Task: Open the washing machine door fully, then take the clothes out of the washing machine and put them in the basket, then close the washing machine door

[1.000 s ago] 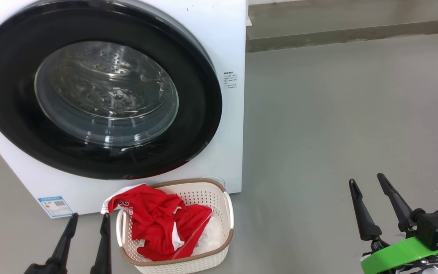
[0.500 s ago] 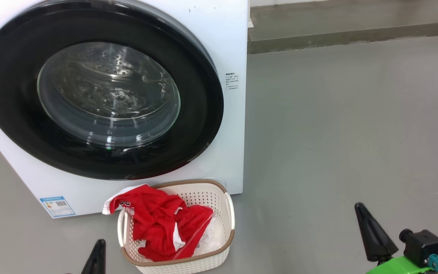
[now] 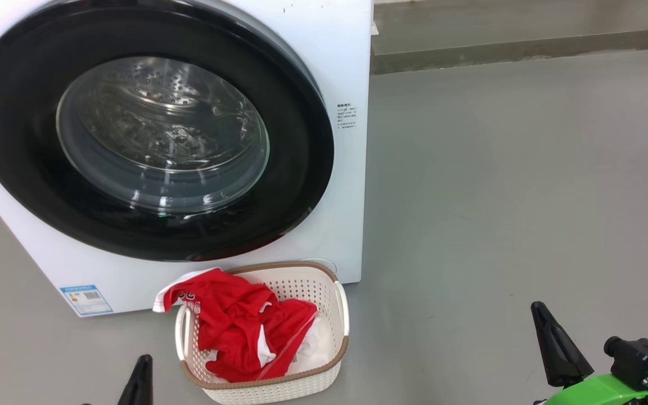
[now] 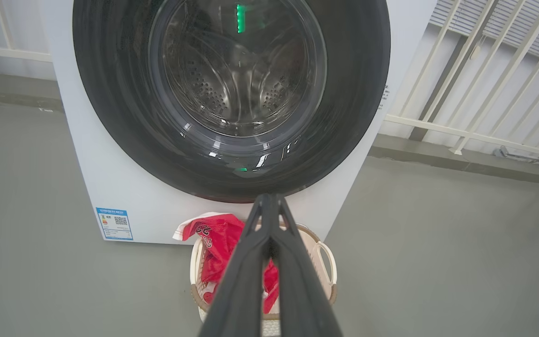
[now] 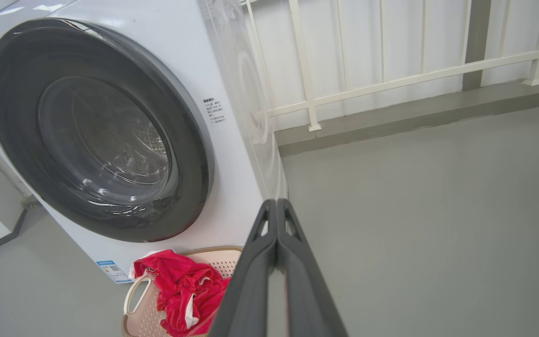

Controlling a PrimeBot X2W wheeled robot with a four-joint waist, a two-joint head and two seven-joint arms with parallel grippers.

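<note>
The washing machine door (image 3: 155,132) sits flush; clothes (image 3: 234,326) lie in basket (image 3: 340,304) at door's 6 o'clock; left gripper (image 4: 269,199) fingers pressed together, empty; right gripper (image 5: 276,203) likewise, at basket's 3 o'clock.

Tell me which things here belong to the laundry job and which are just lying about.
Part of the job:
washing machine
its door, shut
red clothes, lying in the basket
basket, in front of the machine

Just there:
white railing
concrete ledge
blue label on the machine's front
</note>
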